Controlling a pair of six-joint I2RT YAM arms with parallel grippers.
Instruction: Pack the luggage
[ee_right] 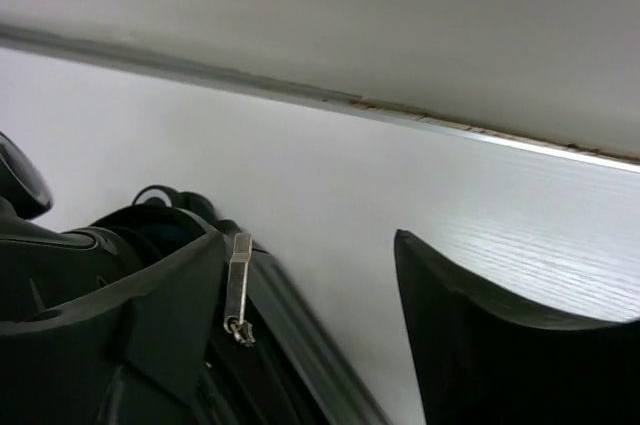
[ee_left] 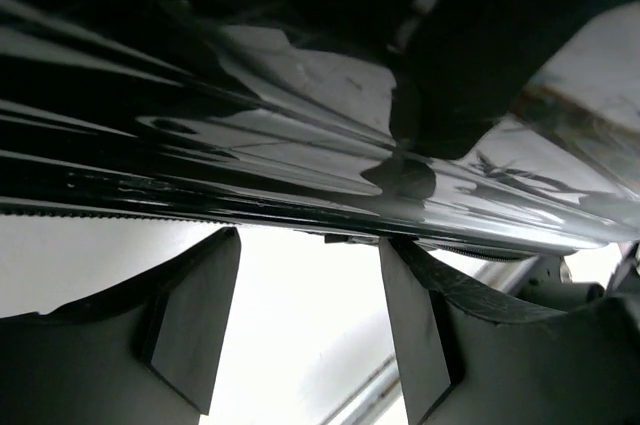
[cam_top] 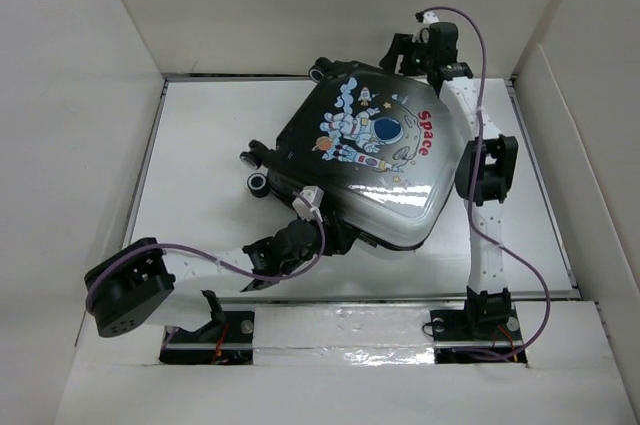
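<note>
top external: luggage (cam_top: 362, 173), contents unseen

Near rim of the luggage (cam_top: 370, 145) hidden under the left gripper (cam_top: 335, 235), a little back from the near edge of the table (cam_top: 200, 245). Shell cut off both sides in left wrist view. Fingertips of the right gripper (cam_top: 392, 53) plain to see.

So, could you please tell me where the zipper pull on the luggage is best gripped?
I'd take the zipper pull by its slim metal tab, pads on its flat faces. Come from the table side, as the luggage shell crowds the other; it stands up inside the open right pincer.
</note>
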